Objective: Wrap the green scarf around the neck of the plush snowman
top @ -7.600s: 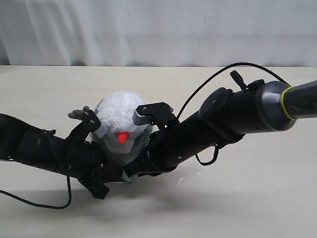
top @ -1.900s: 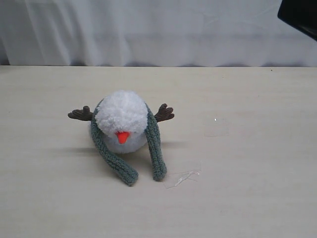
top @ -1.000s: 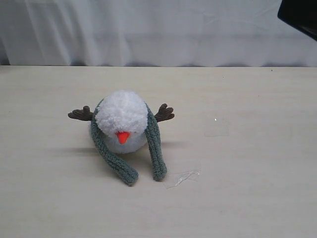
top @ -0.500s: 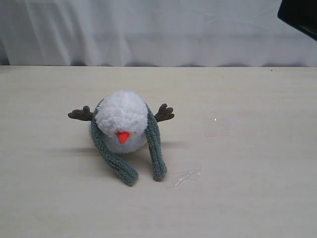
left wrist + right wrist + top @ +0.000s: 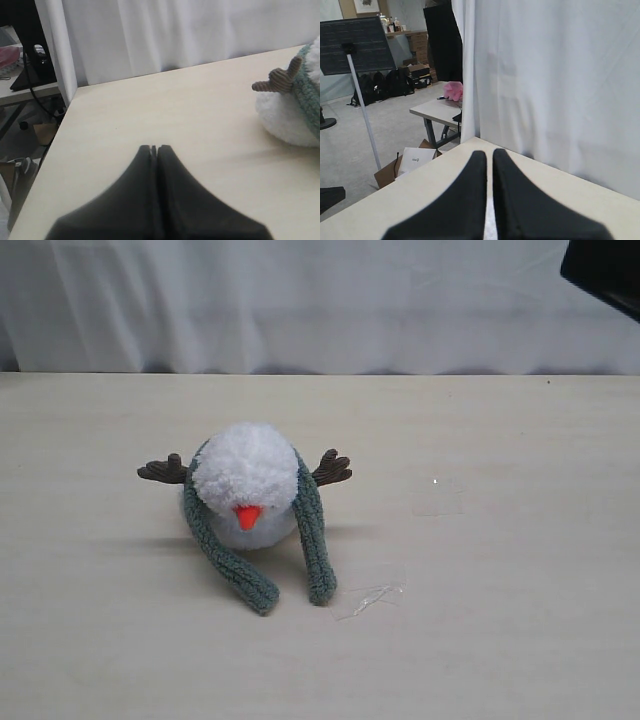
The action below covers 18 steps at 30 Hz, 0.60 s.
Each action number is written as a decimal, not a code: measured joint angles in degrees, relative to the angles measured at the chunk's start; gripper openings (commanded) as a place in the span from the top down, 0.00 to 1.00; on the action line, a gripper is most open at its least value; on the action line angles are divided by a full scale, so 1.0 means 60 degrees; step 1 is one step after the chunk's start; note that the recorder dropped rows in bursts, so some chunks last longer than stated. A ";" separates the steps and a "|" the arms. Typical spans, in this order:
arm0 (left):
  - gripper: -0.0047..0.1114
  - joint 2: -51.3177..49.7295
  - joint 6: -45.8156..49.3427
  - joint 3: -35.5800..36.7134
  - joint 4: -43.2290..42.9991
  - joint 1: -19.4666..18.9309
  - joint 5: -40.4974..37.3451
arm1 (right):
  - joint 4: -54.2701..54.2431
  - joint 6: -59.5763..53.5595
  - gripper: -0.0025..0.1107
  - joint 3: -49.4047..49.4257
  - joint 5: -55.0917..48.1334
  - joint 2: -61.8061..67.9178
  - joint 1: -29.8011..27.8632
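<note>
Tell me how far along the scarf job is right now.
Done: the scarf loops behind the snowman, and both ends lie forward on the table, one on each side of the nose. In hand: nothing. The left gripper and right gripper are shut, empty and clear of the snowman. Left: the ends lie uncrossed in front, so probably one crossing pass at most.

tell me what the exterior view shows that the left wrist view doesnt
Only the exterior view: the plush snowman from the front, with its orange nose and both twig arms. Both ends of the green scarf trail forward onto the table, with a clear wispy scrap near one end.
Only the left wrist view: the left claw, shut and empty, apart from the toy, and a side desk past the table edge.
Both: the snowman wearing the scarf, the table, the white curtain.
</note>
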<state>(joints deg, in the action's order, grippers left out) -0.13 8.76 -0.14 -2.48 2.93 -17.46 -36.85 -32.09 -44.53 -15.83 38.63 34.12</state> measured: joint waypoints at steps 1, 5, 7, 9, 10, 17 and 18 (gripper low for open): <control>0.96 0.0000 0.0000 0.0000 0.0000 0.0000 0.0000 | 0.0026 0.0000 0.94 0.0000 0.0000 -0.0037 0.0000; 0.96 0.0000 0.0000 0.0000 0.0000 0.0000 0.0000 | 0.1043 0.0000 0.94 0.0000 0.0000 -0.0414 0.0000; 0.96 0.0000 0.0000 0.0000 0.0000 0.0000 0.0000 | 0.1400 0.0000 0.94 0.0000 0.0124 -0.0742 0.0000; 0.96 0.0000 0.0000 0.0000 0.0000 0.0000 0.0000 | 0.1637 0.0000 0.94 0.0000 0.0427 -0.1131 0.0000; 0.96 0.0000 0.0000 0.0000 0.0000 0.0000 0.0000 | 0.1789 0.0000 0.94 0.0048 0.0674 -0.1320 0.0000; 0.96 0.0000 0.0000 0.0000 0.0000 0.0000 0.0000 | 0.2873 0.0527 0.94 0.1258 0.2638 -0.2445 -0.0530; 0.96 0.0000 0.0000 0.0000 0.0000 0.0000 0.0000 | 0.3005 0.0737 0.94 0.1496 0.2794 -0.2615 -0.0704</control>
<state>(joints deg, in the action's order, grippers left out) -0.13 8.76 -0.14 -2.48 2.93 -17.46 -18.82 -27.67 -35.55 0.93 22.94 29.90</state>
